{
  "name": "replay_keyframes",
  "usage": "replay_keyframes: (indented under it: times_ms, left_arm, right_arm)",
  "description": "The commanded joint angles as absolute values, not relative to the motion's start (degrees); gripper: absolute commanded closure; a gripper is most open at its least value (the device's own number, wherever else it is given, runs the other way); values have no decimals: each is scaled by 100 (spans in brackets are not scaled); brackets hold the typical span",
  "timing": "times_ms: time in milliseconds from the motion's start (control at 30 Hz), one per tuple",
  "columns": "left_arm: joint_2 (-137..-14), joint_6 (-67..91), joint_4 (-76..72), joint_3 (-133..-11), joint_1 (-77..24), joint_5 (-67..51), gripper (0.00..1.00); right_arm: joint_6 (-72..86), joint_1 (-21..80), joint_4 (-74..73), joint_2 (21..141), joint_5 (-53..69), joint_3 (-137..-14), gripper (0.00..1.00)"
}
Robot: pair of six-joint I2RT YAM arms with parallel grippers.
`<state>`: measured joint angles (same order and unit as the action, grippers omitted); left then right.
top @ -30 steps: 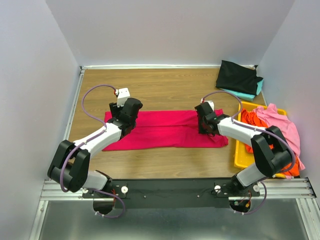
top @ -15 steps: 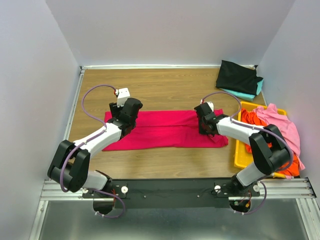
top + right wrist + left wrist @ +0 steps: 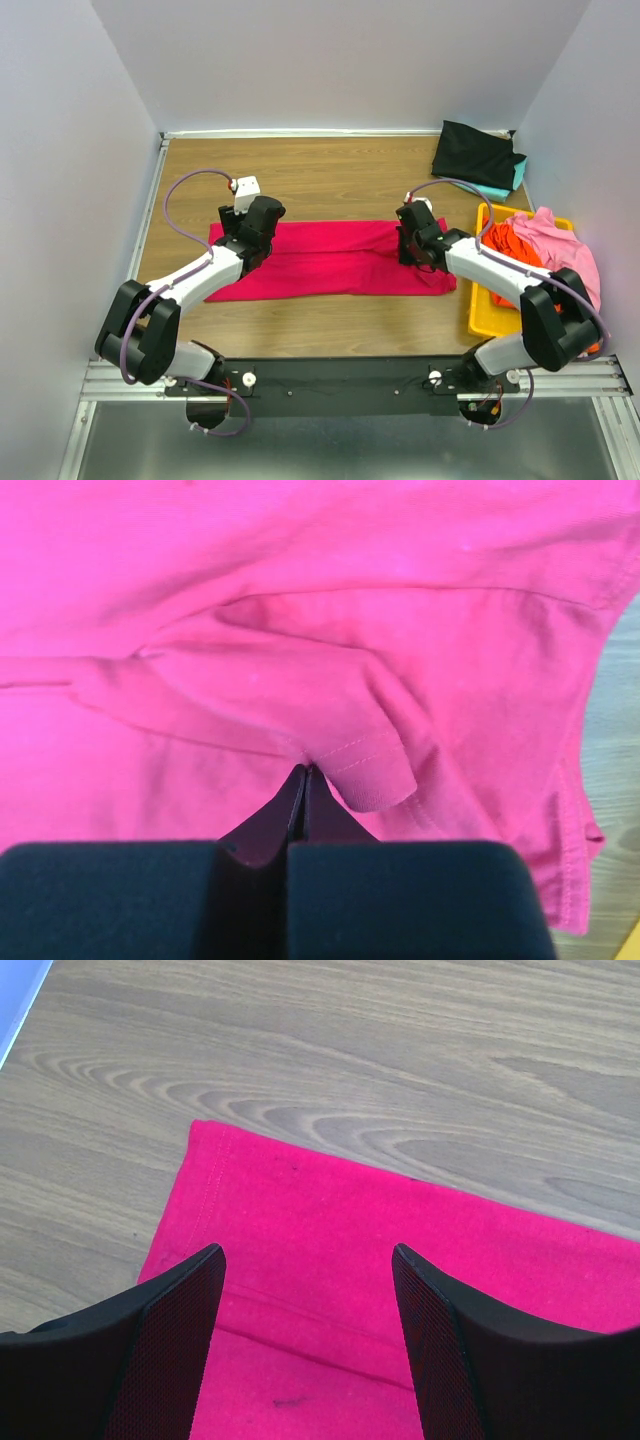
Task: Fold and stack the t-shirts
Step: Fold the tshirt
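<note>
Right hand is closed, its tips seemingly nipping a raised fold near the right end of the red shirt. The shirt lies as a long band across the worktop. Left hand hangs open over the shirt's left end, gripping nothing. Folding looks half done. Next, the right hand likely needs to lay the fold down and open while the left stays still.

- Left arm: white links, bulky black joints, a lilac cable looping above
- Right arm: same white, black and lilac scheme
- Left gripper: tapered black fingers, fine mesh texture
</note>
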<state>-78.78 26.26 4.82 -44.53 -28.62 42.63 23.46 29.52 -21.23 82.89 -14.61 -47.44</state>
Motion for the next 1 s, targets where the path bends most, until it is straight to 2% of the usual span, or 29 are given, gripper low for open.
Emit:
replay_keyframes:
  times_ms: [0, 367, 867, 967]
  left_arm:
    - [-7822, 2751, 518, -4588, -2892, 4342, 24]
    - [-7813, 2742, 519, -4588, -2900, 4342, 24]
    - [-7884, 2725, 554, -4632, -2918, 4333, 24]
    - [-7893, 2733, 554, -4641, -2918, 4333, 24]
  right_arm:
    - [2320, 2918, -2303, 8104, -1029, -4843, 99]
    - [2373, 2971, -2312, 7893, 473, -4544, 99]
    - [2224, 3146, -2355, 7883, 1441, -4324, 99]
    - [2224, 3155, -2355, 7910, 1337, -4368, 81]
